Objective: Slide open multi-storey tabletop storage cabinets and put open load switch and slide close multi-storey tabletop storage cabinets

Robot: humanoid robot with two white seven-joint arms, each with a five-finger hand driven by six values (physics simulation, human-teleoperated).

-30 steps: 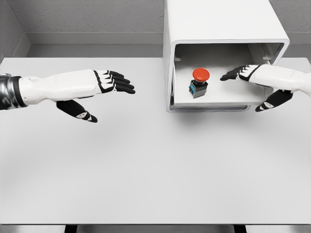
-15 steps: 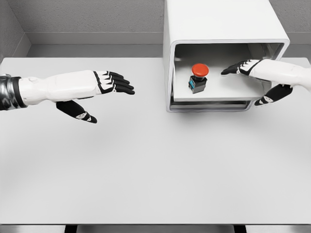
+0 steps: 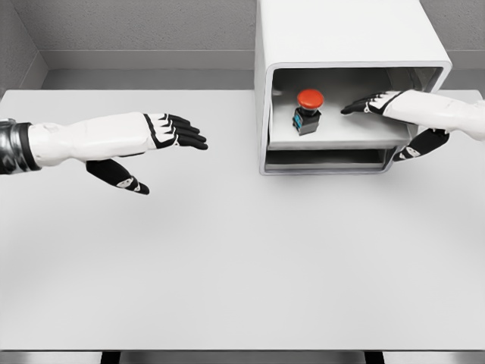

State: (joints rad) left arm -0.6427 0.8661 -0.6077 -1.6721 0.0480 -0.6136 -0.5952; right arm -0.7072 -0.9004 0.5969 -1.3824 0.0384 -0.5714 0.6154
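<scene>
My right hand (image 3: 379,104) flat, fingers spread, on the drawer (image 3: 341,135) beside the switch (image 3: 307,111); left hand (image 3: 163,130) wide, holding nothing, over the table (image 3: 227,250)

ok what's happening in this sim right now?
The right hand is pushing the cabinet's drawer tray back in, fingers flat on top and thumb under its front edge. The red-button load switch sits upright on the tray, which has slid further inside than a second ago but isn't fully closed. The left hand hovers open above the table, well left of the cabinet, holding nothing.
</scene>
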